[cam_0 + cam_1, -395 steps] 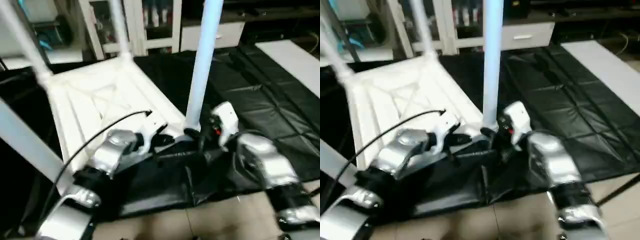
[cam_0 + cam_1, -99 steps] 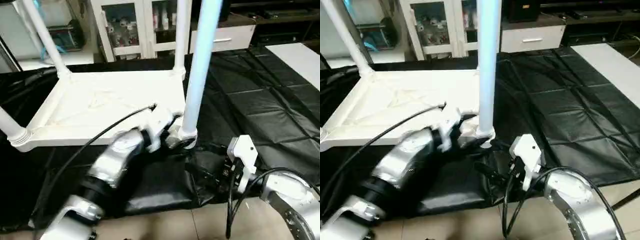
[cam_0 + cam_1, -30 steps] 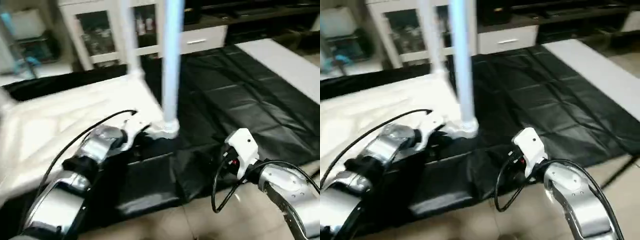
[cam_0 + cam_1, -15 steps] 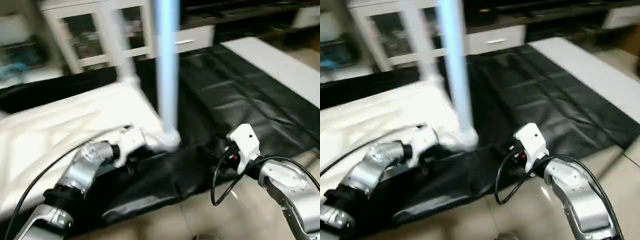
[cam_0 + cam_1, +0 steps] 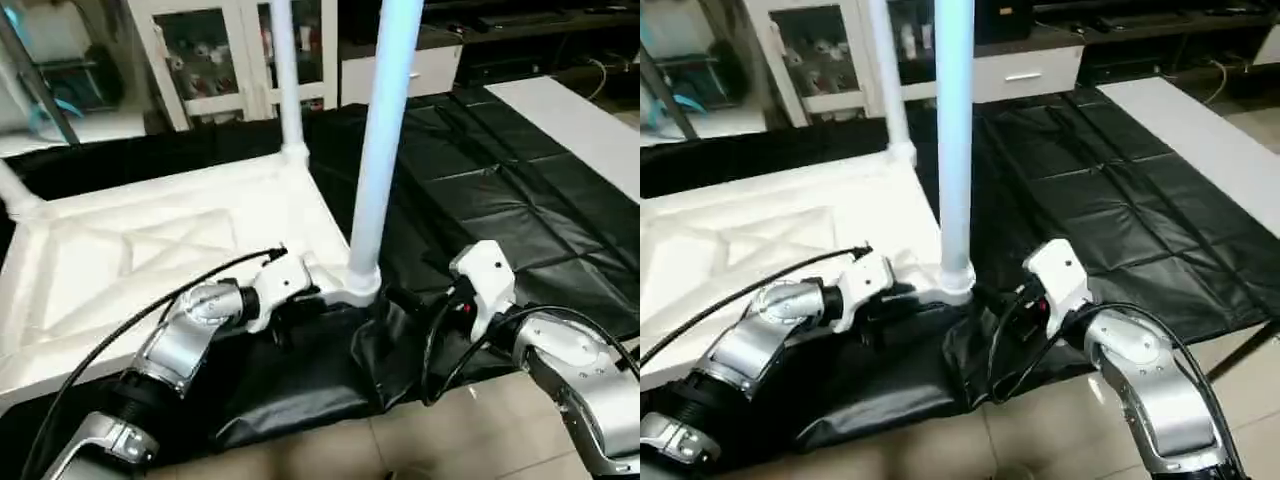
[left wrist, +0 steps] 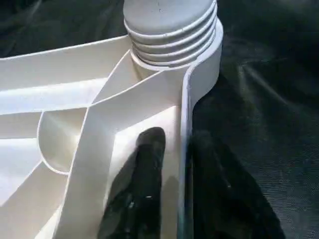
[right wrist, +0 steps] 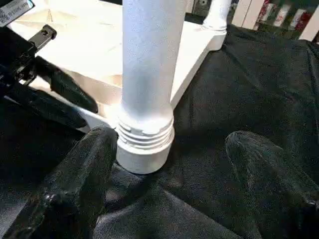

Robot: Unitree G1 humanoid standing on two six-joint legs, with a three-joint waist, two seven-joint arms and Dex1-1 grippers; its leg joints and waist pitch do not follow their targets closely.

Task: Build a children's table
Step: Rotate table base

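The white tabletop lies underside up on the black-covered work table, X-ribs showing. A tapered white leg stands upright in the near right corner socket. Another leg stands in the far right corner, and a third leans at the left. My left gripper is shut on the tabletop's rim just beside that near socket, one finger inside the rim and one outside. My right gripper is open, fingers spread wide in front of the leg's ribbed base without touching it.
The black cover bunches into folds under the near corner, at the work table's front edge over tiled floor. A white cabinet stands behind. A white panel lies at the far right. Cables loop off both wrists.
The camera has swung, so the whole view shifted. My right gripper has come a little closer to the near leg's socket. My left gripper stays on the rim.
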